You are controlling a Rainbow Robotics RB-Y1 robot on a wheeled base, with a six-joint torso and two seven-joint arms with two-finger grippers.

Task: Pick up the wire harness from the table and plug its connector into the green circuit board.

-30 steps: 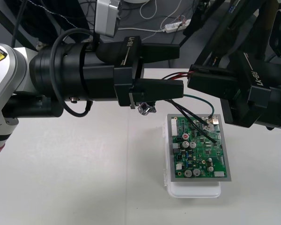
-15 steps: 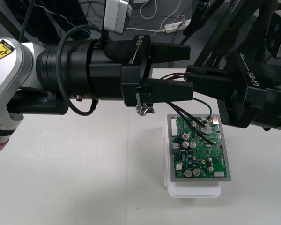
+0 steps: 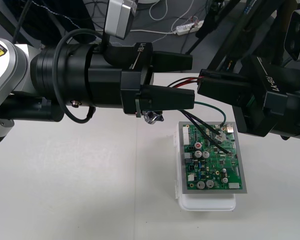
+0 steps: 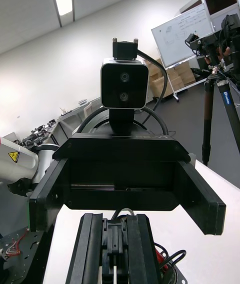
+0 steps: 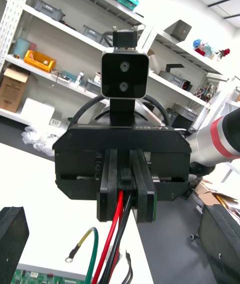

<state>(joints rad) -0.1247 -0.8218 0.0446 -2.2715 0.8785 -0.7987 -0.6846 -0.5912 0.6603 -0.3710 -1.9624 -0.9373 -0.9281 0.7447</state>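
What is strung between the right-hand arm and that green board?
The harness wires: black and green strands drop from beneath the right end effector onto the green circuit board, in the front view.

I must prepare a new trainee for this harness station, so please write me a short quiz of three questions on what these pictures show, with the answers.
1. True or false: the left gripper is open.
2. What does the right gripper hold between its fingers? A) a loose screw B) wires of the harness C) nothing
3. In a few words: on what does the green circuit board rest?

Key
1. True: its two fingers stand far apart.
2. B: the fingers are shut on the red and black wires.
3. On a white base.
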